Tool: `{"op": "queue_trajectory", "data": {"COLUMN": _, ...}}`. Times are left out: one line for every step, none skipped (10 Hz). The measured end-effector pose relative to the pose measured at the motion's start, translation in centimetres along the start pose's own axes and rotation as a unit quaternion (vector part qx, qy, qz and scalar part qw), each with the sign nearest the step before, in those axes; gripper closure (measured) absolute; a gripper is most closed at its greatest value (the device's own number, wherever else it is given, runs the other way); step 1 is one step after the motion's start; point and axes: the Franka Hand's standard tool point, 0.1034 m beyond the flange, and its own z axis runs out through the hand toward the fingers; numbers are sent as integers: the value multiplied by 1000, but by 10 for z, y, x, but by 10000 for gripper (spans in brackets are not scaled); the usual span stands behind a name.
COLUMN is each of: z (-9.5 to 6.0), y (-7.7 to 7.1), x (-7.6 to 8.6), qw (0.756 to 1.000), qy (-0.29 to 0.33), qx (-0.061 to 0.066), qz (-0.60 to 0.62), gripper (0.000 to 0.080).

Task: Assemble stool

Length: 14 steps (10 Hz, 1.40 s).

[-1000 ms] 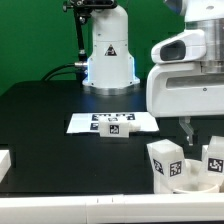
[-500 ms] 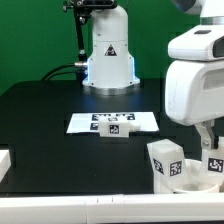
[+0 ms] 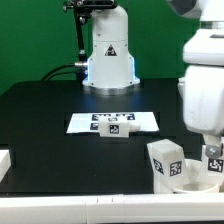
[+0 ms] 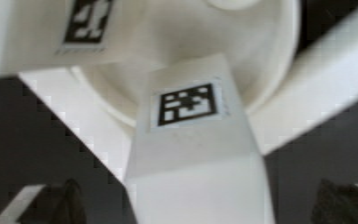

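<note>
The stool parts lie at the exterior view's lower right. One chunky white tagged leg (image 3: 165, 160) stands upright, and a second leg (image 3: 214, 162) is partly hidden behind my arm. The round seat disc (image 3: 193, 181) lies low between them. My gripper (image 3: 207, 147) hangs just above the second leg. In the wrist view my gripper (image 4: 197, 205) is open. Its dark fingertips (image 4: 59, 202) stand wide on either side of a white leg (image 4: 194, 160) with a square tag, with a gap on each side. The seat disc (image 4: 149, 55) lies beyond it.
The marker board (image 3: 90, 123) lies flat in the middle of the black table. A small lone white tagged block (image 3: 117, 129) sits on its front edge. A white robot base (image 3: 108, 55) stands at the back. A white edge (image 3: 4, 160) shows at the exterior view's left.
My arm has stayed at the exterior view's right and still stands over the right-hand leg. The stool parts have not moved.
</note>
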Motion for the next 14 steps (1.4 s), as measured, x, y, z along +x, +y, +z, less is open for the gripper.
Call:
{"op": "queue_trajectory", "data": {"z": 0, "y": 1, "x": -1, "qw": 1000, "qy": -1, "qx": -1, "qz": 0, "gripper": 151}}
{"op": "queue_trajectory", "data": {"z": 0, "y": 1, "x": -2, "qw": 1000, "qy": -1, "qx": 0, "qz": 12, "gripper": 151}}
{"op": "queue_trajectory", "data": {"z": 0, "y": 1, "x": -2, "qw": 1000, "qy": -1, "qx": 0, "qz": 20, "gripper": 275}}
{"op": "queue_trajectory", "data": {"z": 1, "y": 2, "x": -3, "qw": 1000, "qy": -2, "qx": 0, "qz": 20, "gripper": 457}}
{"op": "queue_trajectory", "data": {"z": 1, "y": 2, "x": -3, "qw": 998, "qy": -1, "qx": 0, "qz": 56, "gripper": 465}}
{"op": "queue_trajectory", "data": {"z": 0, "y": 2, "x": -3, "qw": 995, "qy": -1, "qx": 0, "qz": 103, "gripper": 465}}
{"op": "queue_trajectory", "data": {"z": 0, "y": 3, "x": -4, "qw": 991, "qy": -1, "qx": -1, "qz": 134, "gripper": 465}}
{"op": "queue_trajectory", "data": {"z": 2, "y": 11, "x": -11, "qw": 982, "qy": -6, "qx": 14, "qz": 191, "gripper": 465}}
{"op": "queue_trajectory", "data": {"z": 3, "y": 25, "x": -16, "qw": 969, "qy": -7, "qx": 22, "qz": 244, "gripper": 465}}
{"op": "queue_trajectory", "data": {"z": 1, "y": 32, "x": -16, "qw": 958, "qy": -4, "qx": 21, "qz": 287, "gripper": 465}}
{"op": "queue_trajectory", "data": {"z": 3, "y": 29, "x": -15, "qw": 949, "qy": -6, "qx": 22, "qz": 314, "gripper": 465}}
{"op": "queue_trajectory", "data": {"z": 3, "y": 29, "x": -15, "qw": 940, "qy": -7, "qx": 22, "qz": 339, "gripper": 465}}
{"op": "queue_trajectory", "data": {"z": 4, "y": 29, "x": -16, "qw": 924, "qy": -9, "qx": 22, "qz": 382, "gripper": 465}}
{"op": "queue_trajectory", "data": {"z": 3, "y": 30, "x": -16, "qw": 903, "qy": -8, "qx": 21, "qz": 428, "gripper": 465}}
